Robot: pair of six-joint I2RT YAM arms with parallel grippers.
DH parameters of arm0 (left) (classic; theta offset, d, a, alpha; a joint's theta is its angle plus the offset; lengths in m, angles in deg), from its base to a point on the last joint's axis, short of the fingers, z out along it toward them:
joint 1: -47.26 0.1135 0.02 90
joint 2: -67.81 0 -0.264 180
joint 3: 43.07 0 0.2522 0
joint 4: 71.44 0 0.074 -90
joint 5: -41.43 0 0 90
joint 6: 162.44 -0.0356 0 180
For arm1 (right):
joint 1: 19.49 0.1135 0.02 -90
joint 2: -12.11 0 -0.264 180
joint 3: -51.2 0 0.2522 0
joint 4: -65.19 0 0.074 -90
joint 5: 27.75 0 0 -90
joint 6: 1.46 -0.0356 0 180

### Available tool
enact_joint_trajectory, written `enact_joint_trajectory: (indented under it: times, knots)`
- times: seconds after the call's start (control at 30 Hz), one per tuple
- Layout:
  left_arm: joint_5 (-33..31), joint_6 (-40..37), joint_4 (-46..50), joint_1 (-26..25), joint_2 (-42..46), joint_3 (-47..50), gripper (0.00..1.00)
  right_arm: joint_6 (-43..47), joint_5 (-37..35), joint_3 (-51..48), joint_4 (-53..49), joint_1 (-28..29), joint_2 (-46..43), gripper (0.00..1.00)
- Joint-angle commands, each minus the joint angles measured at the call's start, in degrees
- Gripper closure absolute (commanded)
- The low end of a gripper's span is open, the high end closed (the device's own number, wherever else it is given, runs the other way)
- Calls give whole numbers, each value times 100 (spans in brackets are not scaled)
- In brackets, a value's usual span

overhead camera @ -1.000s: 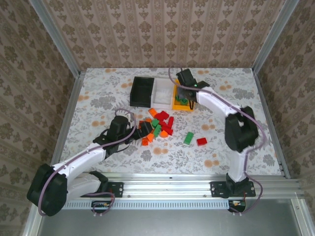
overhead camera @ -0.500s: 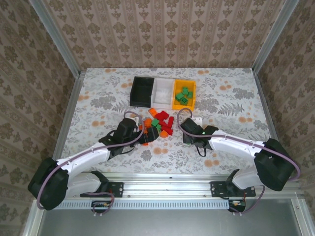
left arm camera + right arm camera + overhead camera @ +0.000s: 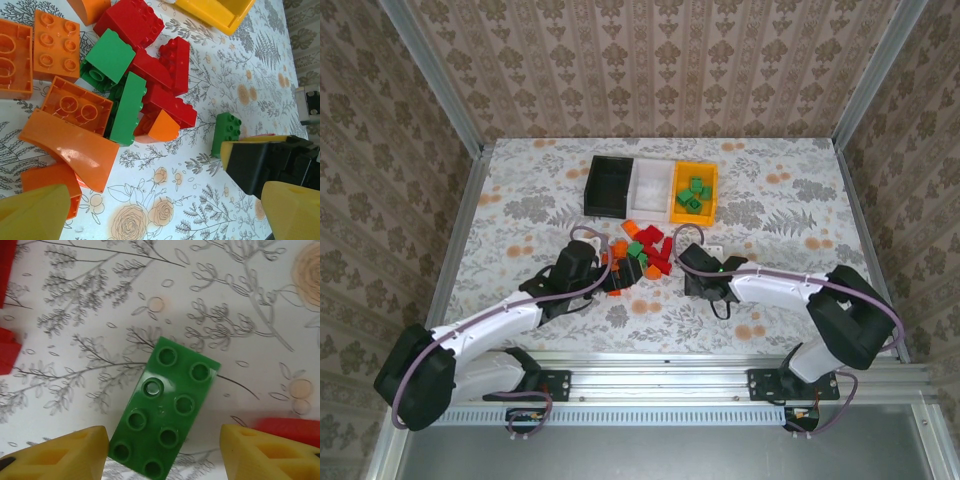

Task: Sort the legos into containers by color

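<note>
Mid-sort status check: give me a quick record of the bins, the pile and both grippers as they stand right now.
black bin: looks empty
white bin: looks empty
yellow-orange bin: holds several green bricks
pile: red, orange and green mixed, in front of the bins
left gripper: open, by the pile's orange bricks
right gripper: open, fingertips either side of a loose green brick, not yet closed

top: high over the near edge, whole table (image 3: 520, 190) | left wrist: low, close on the lego pile (image 3: 125, 100), top sees it too | right wrist: right above one green brick (image 3: 165, 412)
</note>
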Motion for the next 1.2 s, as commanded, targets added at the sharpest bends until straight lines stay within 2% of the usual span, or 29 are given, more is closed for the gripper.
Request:
enact_joint_trajectory:
  times: [0.0, 0.23, 0.53, 0.63, 0.87, 1.0, 1.17]
  knots:
    - [-97, -127, 186, -47, 82, -146, 0, -1, 124, 104, 78, -39, 268, 38]
    - [-141, -175, 248, -39, 83, -186, 0, 246, 409, 100, 452, -119, 456, 37]
    - [-193, -239, 283, -47, 12, -260, 0, 488, 315, 284, 621, -388, 714, 39]
    - [-185, -230, 296, -46, -23, -269, 0, 633, 378, 456, 689, -422, 886, 43]
    - [-245, -238, 362, -29, 90, -208, 0, 853, 76, 544, 645, -383, 1018, 63]
    - [-287, -295, 444, 0, 119, -246, 0, 1061, -35, 551, 633, -369, 658, 66]
    - [-358, -414, 665, 96, 137, -398, 0, 1589, -196, 1101, 428, -577, 205, 66]
